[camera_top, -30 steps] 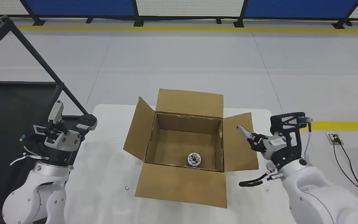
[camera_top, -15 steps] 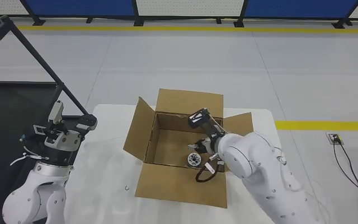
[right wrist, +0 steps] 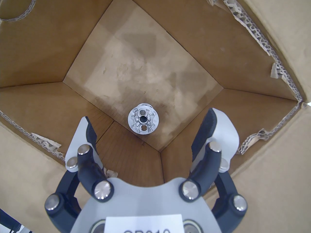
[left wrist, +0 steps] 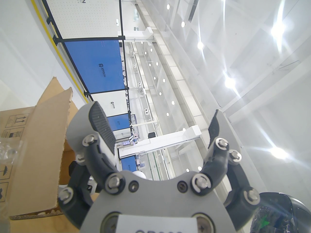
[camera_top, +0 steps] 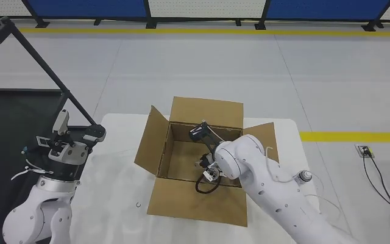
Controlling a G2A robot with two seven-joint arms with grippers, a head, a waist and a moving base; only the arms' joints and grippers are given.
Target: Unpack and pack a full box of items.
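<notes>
Right claw (right wrist: pixel 149 115) farther across box (camera_top: pixel 183 201), metal part (right wrist: pixel 143 121) half-hidden

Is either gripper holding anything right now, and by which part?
Nothing is held: right gripper open above the metal part in the box, left gripper open and empty.

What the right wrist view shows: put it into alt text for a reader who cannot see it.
The open right pincer hangs inside an open cardboard box, aimed down at a small round metal part on the box floor. It does not touch the part. The cardboard is torn along the box's upper edges.
</notes>
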